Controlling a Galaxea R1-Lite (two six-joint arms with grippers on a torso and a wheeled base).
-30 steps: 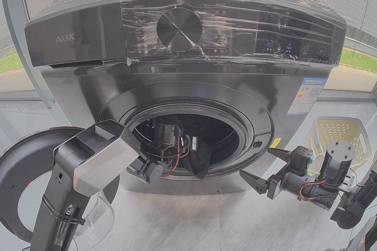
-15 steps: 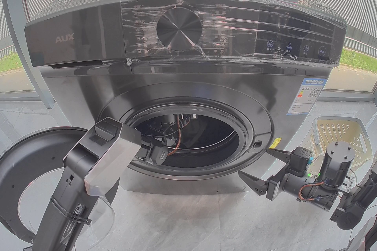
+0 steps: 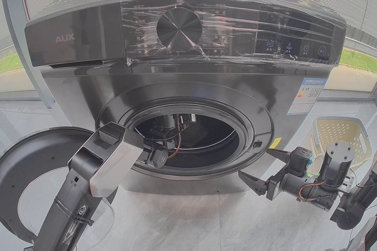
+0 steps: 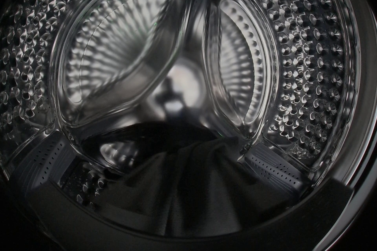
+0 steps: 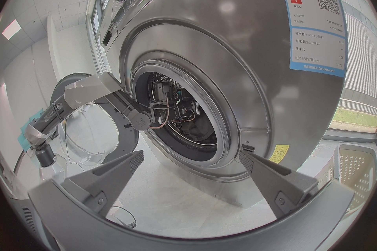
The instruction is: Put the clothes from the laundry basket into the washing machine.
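Pale grey floor tiles are spreading out under a dark front-loading washing machine, with ribbed windows rising behind it. At the far left the round door is hanging swung wide open. Beside it the left arm is stretching over the door ring into the drum opening, and the left hand is sitting inside the mouth — whether it is apart or together cannot be told. Deeper in, a dark garment is still draped over the left hand's fingers inside the perforated steel drum. Right of the opening, the right hand is hovering low before the machine's lower right corner, its two fingers spread wide apart and gripping nothing. At the far right the pale perforated laundry basket is standing on the floor just beside the machine — too little of its inside is showing to tell its contents.
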